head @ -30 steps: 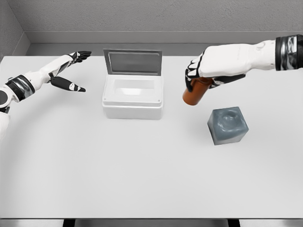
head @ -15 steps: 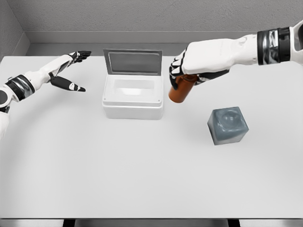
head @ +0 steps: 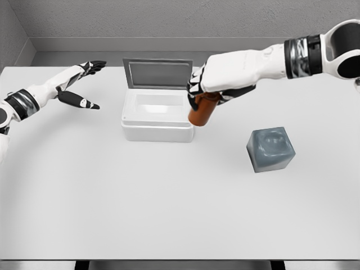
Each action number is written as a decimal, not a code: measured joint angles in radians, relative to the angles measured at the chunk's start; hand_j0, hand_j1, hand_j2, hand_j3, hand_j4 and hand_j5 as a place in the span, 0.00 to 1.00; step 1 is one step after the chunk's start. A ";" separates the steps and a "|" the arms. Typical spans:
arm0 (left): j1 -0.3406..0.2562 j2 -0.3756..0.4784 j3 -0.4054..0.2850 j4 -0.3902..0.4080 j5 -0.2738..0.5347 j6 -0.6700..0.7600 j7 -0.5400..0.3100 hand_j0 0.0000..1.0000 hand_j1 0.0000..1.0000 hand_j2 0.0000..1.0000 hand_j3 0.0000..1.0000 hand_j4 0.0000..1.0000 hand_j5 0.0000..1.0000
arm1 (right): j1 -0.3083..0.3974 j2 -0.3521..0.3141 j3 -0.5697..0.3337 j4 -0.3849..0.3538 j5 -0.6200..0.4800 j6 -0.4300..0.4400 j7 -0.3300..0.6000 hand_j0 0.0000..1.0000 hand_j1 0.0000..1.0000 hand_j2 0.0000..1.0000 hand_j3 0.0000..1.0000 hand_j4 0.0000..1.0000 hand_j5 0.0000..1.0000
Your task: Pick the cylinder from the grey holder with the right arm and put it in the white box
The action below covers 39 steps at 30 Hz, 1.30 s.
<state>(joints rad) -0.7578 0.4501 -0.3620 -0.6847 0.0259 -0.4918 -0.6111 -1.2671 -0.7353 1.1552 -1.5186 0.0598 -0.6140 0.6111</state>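
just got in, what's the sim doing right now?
The right hand holds the orange-brown cylinder in the air at the right edge of the open white box, not yet inside it. The grey holder sits empty on the table. The left hand is open, off to the left.

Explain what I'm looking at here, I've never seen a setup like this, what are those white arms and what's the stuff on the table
This is a computer-simulated humanoid robot, seen from a camera on its own head, looking down at a white table. The two white arms are its own. The right hand grips a brown cylinder, holding it at the right edge of an open white box whose lid stands up at the back. The grey holder to the right is empty. The left hand hovers open at the far left, holding nothing.
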 measured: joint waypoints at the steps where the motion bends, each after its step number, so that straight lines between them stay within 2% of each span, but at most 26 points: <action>1: 0.000 0.000 0.000 0.000 0.000 0.000 0.000 1.00 1.00 1.00 1.00 1.00 1.00 | -0.005 0.002 0.002 0.000 0.000 0.000 0.000 0.38 0.38 0.38 0.38 0.38 0.38; 39: -0.002 0.005 -0.001 0.008 -0.003 0.000 0.000 1.00 1.00 1.00 1.00 1.00 1.00 | -0.012 0.065 0.009 0.077 0.000 0.000 0.000 0.38 0.38 0.38 0.38 0.38 0.38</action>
<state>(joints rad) -0.7593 0.4549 -0.3626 -0.6770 0.0232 -0.4914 -0.6112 -1.2793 -0.6707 1.1639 -1.4418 0.0597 -0.6139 0.6114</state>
